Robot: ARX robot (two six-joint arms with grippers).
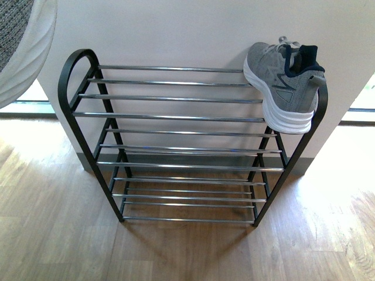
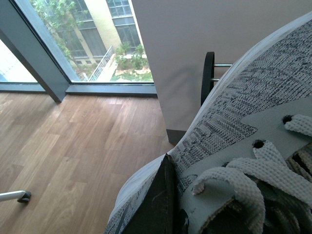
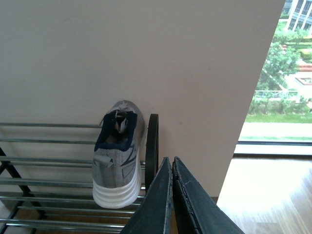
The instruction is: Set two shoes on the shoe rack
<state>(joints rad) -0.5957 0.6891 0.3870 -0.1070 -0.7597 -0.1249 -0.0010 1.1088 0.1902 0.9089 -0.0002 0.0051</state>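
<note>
Sneaker [image 1: 282, 82] lies crosswise on shoe rack [image 1: 170, 99], toe to wall [image 1: 176, 29]; left gripper [image 2: 162, 200] grips second sneaker [image 2: 243, 112]; right gripper [image 3: 172, 190] closed.

**Front view, contents.**

1. Shoe rack [image 1: 170, 117]: black frame with rounded side loops and tiers of thin silver rods. It is standing on the floor against the wall, filling the middle of the scene.
2. Sneaker [image 1: 284, 85]: grey knit, navy collar, thick white sole. It is resting on the top tier at the far right end, just beside the right loop, with its toe toward the wall and its heel reaching the nearest rod.
3. Second sneaker [image 1: 20, 47]: only part of the grey knit and ribbed white sole is showing, at the upper left corner, off the rack.
4. Wooden floor [image 1: 58, 234]: pale planks are running under the rack.
5. Wall [image 1: 176, 29]: plain and light, with bright openings showing on both sides.
</note>
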